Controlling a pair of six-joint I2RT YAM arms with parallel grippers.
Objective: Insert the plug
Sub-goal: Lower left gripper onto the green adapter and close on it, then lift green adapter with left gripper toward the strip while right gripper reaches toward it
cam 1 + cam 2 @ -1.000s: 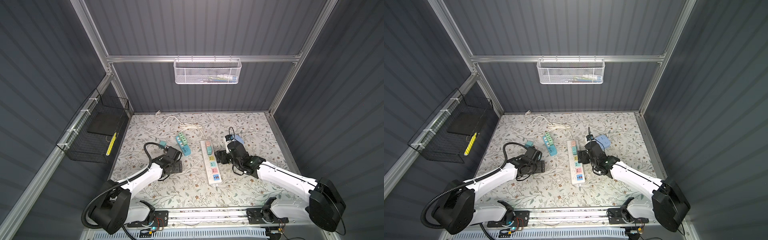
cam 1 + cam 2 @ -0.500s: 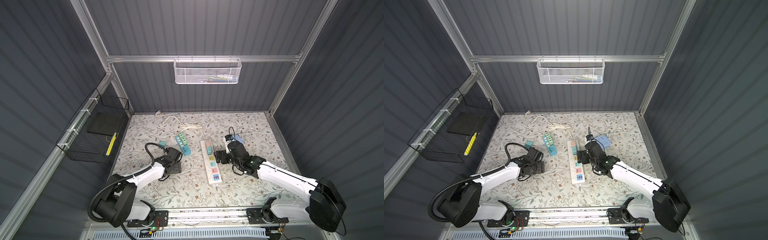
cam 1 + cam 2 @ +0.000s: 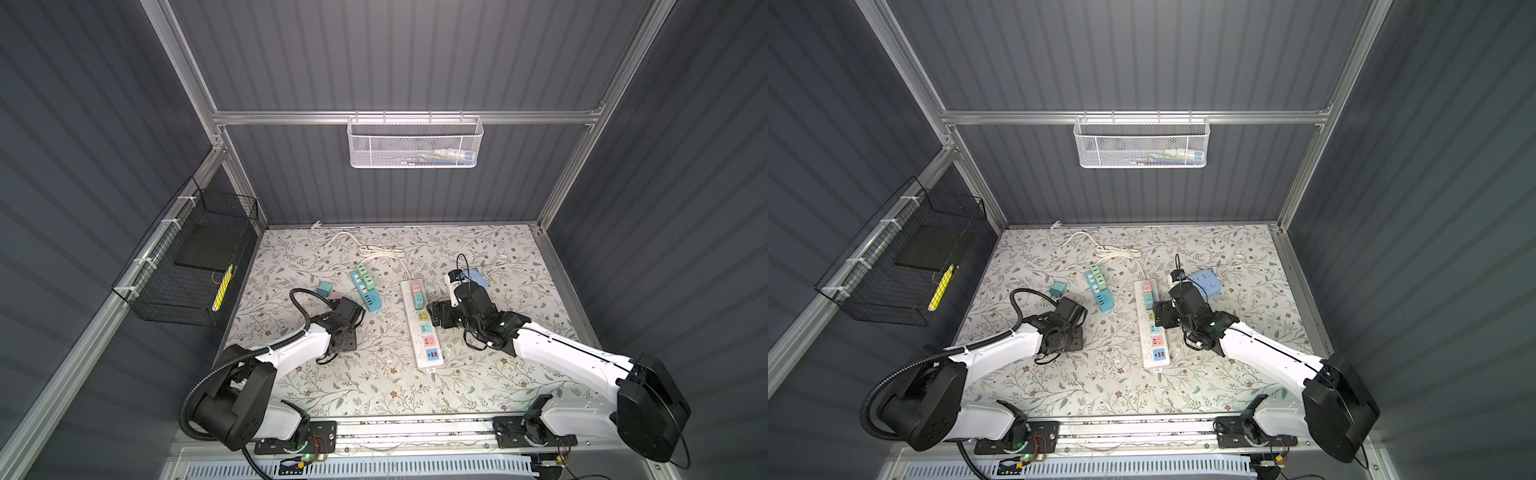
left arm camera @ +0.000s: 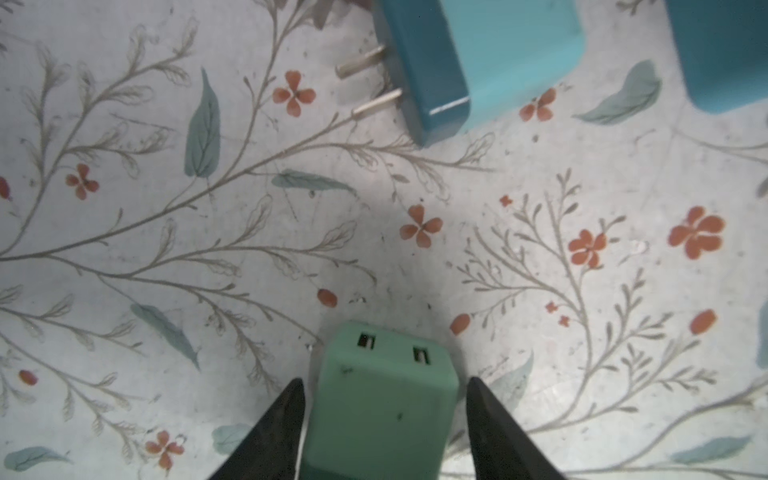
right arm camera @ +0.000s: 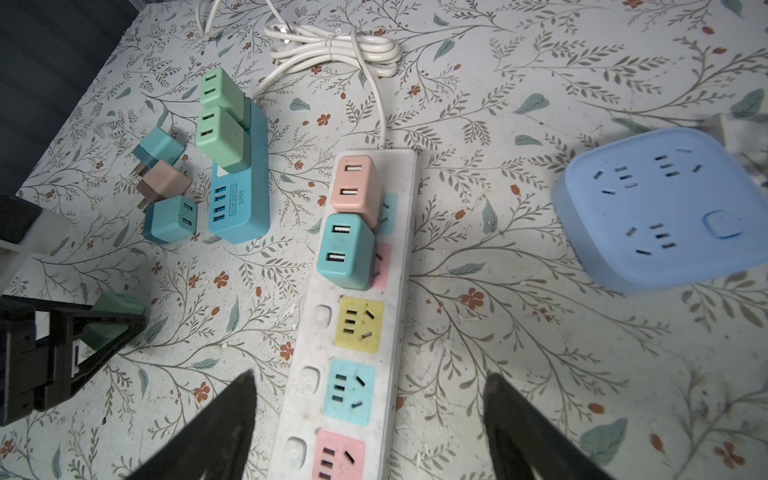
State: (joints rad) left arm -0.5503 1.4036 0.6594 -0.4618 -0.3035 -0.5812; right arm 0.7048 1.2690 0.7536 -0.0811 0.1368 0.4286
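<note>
A green plug (image 4: pixel 382 399) lies on the floral mat between the fingers of my left gripper (image 4: pixel 386 384). The fingers sit close on either side, with a thin strip of mat showing along each. The right wrist view shows that same plug (image 5: pixel 116 307) in the left gripper's fingers, left of the white power strip (image 5: pixel 405 291). A pink plug (image 5: pixel 355 187) and a teal plug (image 5: pixel 345 249) sit in the strip's far sockets. The yellow socket (image 5: pixel 359 324) beside them is free. My right gripper (image 5: pixel 369 375) hangs open above the strip (image 3: pixel 422 328), straddling its width.
A teal strip (image 5: pixel 239 199) carries two green plugs (image 5: pixel 218 89). Three loose plugs (image 5: pixel 170 218) lie beside it, two with bare prongs (image 4: pixel 370 83). A blue square socket block (image 5: pixel 665 208) sits right of the white strip, with coiled white cable (image 5: pixel 332 50) behind. Wire baskets hang on the walls.
My left gripper's jaws have narrowed around the green plug and the left arm has shifted slightly. The right arm has hardly moved.
</note>
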